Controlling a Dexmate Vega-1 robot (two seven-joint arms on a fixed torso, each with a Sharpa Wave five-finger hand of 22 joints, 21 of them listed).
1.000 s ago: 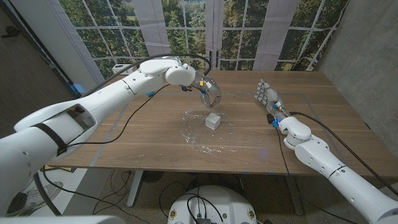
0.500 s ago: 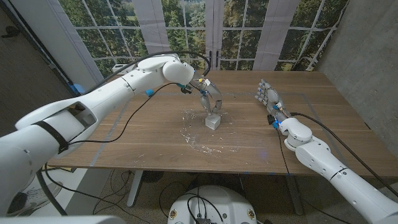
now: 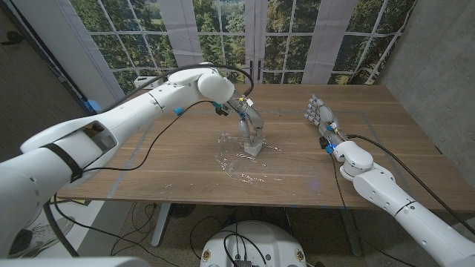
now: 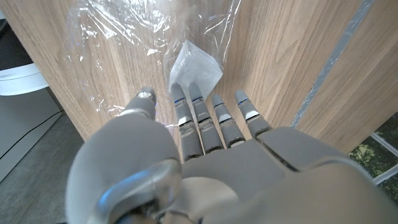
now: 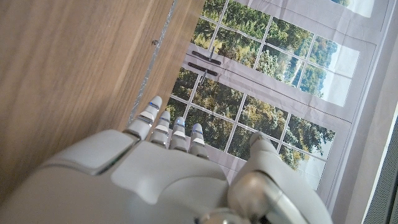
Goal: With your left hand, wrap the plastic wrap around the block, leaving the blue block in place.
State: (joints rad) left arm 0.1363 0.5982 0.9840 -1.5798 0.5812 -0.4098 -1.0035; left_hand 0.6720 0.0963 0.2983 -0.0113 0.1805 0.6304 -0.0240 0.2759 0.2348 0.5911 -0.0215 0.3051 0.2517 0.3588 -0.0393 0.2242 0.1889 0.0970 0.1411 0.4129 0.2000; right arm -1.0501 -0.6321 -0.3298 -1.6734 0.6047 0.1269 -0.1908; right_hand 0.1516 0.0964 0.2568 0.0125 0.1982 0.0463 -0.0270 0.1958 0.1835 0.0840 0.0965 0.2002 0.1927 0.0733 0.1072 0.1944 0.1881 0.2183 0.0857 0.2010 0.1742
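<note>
Wooden table (image 3: 171,159) under crinkled plastic wrap (image 3: 241,165)

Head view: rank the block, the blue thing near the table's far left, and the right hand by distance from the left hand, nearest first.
1. Block: at the left hand's fingertips, mid-table, on the plastic wrap.
2. Blue thing: behind the left arm, toward the far left; partly hidden.
3. Right hand: across the table on the right side.
</note>
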